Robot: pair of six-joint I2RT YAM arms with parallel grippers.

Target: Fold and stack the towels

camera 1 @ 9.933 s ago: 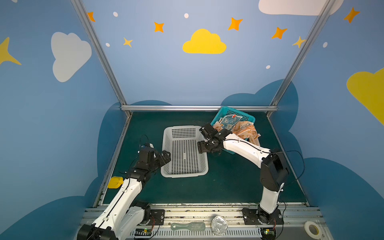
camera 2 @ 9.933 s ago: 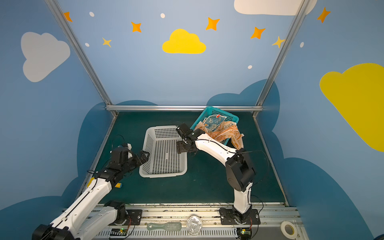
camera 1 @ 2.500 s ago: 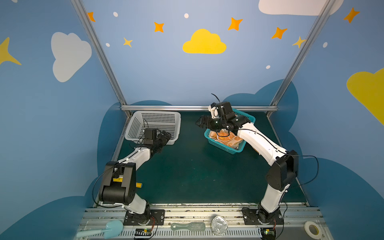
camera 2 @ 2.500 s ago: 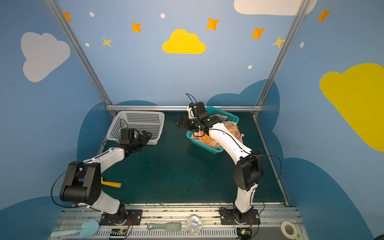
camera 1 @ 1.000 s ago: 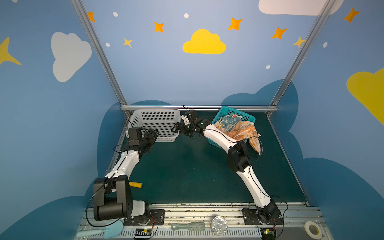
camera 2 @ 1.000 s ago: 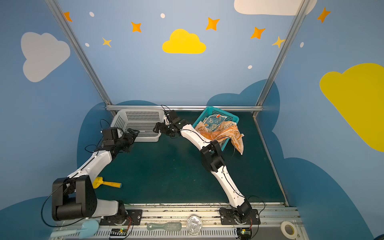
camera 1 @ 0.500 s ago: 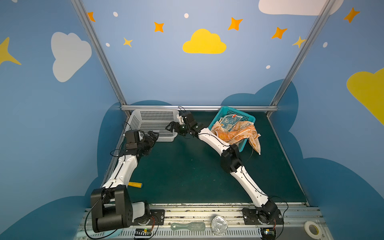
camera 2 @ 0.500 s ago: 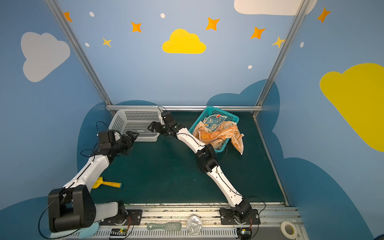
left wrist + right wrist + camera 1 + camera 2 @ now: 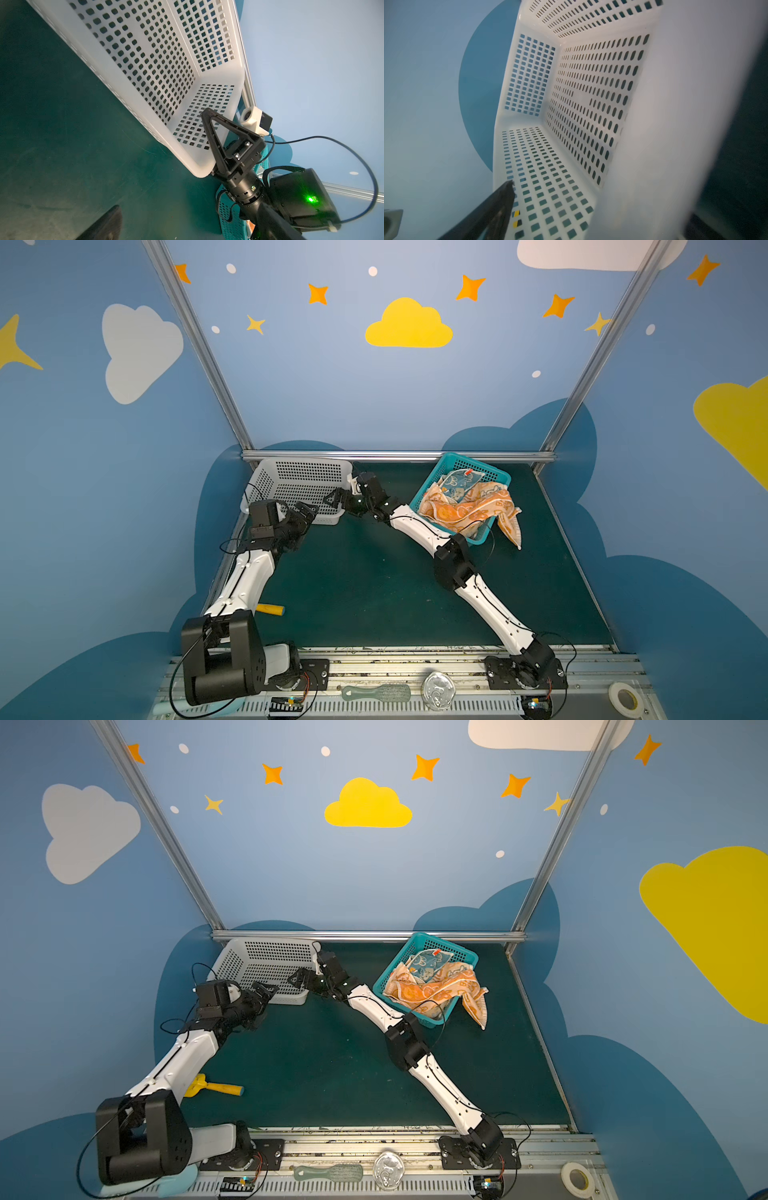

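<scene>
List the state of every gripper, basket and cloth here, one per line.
Rabbit-print cloth towels: crumpled, unfolded, one hanging outside its basket.
Teal perforated plastic basket: holding them.
White perforated plastic basket: empty.
Left gripper: open, at the white basket's front rim.
Right gripper: open, astride its end wall.

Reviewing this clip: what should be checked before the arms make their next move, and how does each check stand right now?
1. Left gripper open: ok.
2. Right gripper open, jaws either side of the white basket's end wall: ok.
3. White basket sitting flat: ok, by the back rail.
4. Towels folded: not ok, bunched in the teal basket, one hanging over its rim.
5. Table middle free for folding: ok.
</scene>
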